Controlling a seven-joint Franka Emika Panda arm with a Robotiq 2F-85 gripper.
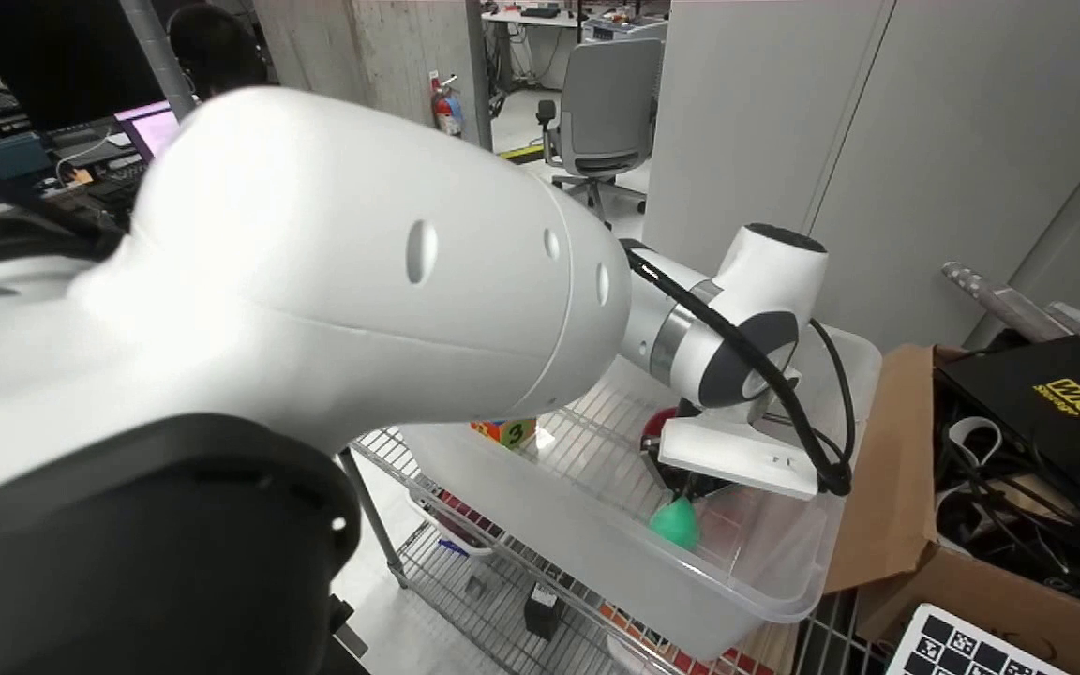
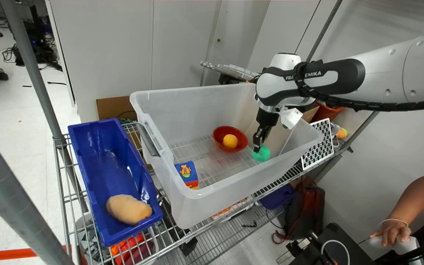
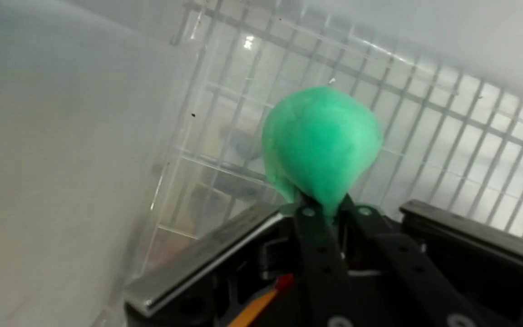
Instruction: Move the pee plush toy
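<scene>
A round green plush toy point(image 1: 675, 525) is at the fingertips of my gripper, inside a clear plastic bin. It also shows in an exterior view point(image 2: 261, 154) and in the wrist view point(image 3: 320, 141). My gripper point(image 2: 258, 142) points down into the bin and is shut on the toy. In the wrist view the two black fingertips point(image 3: 324, 208) pinch a narrow gathered part of the toy, and its round body bulges beyond them. Whether the toy touches the bin floor cannot be told for sure.
The clear bin point(image 2: 230, 197) has high walls around the gripper. In it are a red bowl point(image 2: 217, 137) with a yellow ball point(image 2: 230, 141) and a picture block point(image 2: 188, 173). A blue bin point(image 2: 103, 162) holds a tan plush point(image 2: 128, 209). A cardboard box point(image 1: 887, 469) adjoins the clear bin.
</scene>
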